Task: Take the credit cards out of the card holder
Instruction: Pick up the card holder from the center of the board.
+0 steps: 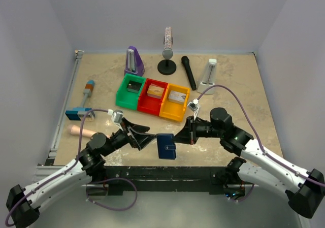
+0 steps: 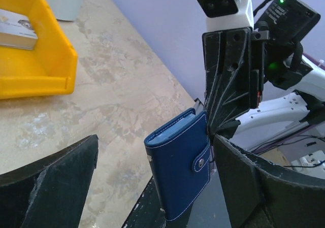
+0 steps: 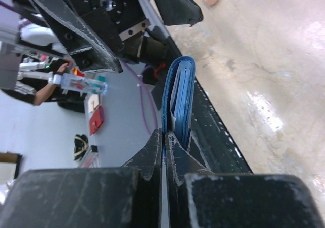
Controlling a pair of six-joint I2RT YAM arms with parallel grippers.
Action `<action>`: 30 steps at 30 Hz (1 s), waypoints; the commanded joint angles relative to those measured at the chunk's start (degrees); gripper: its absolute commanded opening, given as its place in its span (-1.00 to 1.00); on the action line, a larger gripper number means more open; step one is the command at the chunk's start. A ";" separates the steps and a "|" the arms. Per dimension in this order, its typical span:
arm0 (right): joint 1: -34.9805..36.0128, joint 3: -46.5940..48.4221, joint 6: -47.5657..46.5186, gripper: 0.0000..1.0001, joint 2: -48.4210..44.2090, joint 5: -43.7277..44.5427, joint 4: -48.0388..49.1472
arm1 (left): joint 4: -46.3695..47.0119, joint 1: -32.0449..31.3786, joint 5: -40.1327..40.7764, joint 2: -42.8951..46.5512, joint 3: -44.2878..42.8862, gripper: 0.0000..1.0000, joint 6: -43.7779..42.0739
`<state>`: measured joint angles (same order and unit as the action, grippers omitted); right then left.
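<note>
The card holder is a small navy wallet, folded with its strap snapped, hanging upright above the table's front edge. My right gripper is shut on the edge of one of its covers, seen close up in the right wrist view as the card holder pinched at my right gripper. My left gripper stands wide open just left of it. In the left wrist view the card holder sits between the spread fingers of my left gripper, touching neither. The credit cards are hidden inside the holder.
Green, red and yellow bins stand in a row mid-table, each holding a block. Behind them are a purple metronome, a microphone on a stand, a black microphone and a white metronome. Tools lie at the left.
</note>
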<state>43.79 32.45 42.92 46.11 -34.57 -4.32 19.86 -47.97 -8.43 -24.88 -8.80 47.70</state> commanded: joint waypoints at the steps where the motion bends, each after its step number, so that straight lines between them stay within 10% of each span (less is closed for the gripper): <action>1: -0.55 3.15 2.78 -1.00 0.30 -6.03 8.00 | 5.89 0.68 -4.49 1.16 0.98 1.00 -0.86; 18: -0.55 3.15 6.04 -1.00 3.55 -11.14 16.62 | 23.12 1.47 -18.38 -7.46 2.12 0.96 2.75; 30: -0.55 3.06 5.78 -1.00 5.40 -11.23 16.97 | 27.78 1.73 -21.28 -7.99 2.47 0.37 3.19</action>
<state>43.44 32.77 48.42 51.33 -44.62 8.93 41.60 -46.52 -27.29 -32.27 -6.63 50.52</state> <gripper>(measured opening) 0.014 0.743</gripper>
